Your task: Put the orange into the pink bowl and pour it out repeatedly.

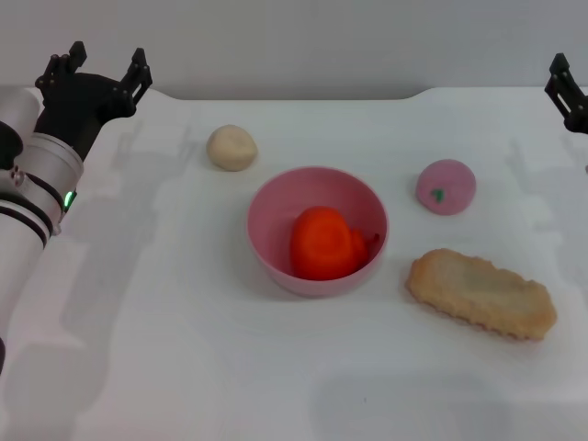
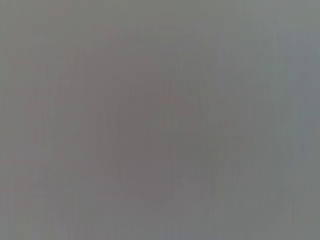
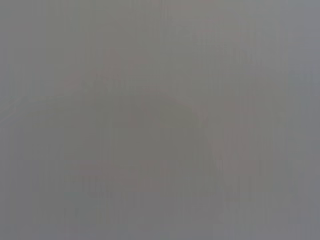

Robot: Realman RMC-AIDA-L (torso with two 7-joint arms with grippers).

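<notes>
The orange [image 1: 323,243] lies inside the pink bowl [image 1: 276,207], which stands upright in the middle of the white table in the head view. My left gripper [image 1: 101,62] is raised at the far left back, open and empty, well away from the bowl. My right gripper [image 1: 565,87] shows only partly at the far right edge, away from the bowl. Both wrist views show only a plain grey blur.
A small beige ball [image 1: 231,147] lies behind and left of the bowl. A small pink round fruit with a green mark [image 1: 446,186] lies to its right. A flat tan bread-like piece [image 1: 481,293] lies at the front right.
</notes>
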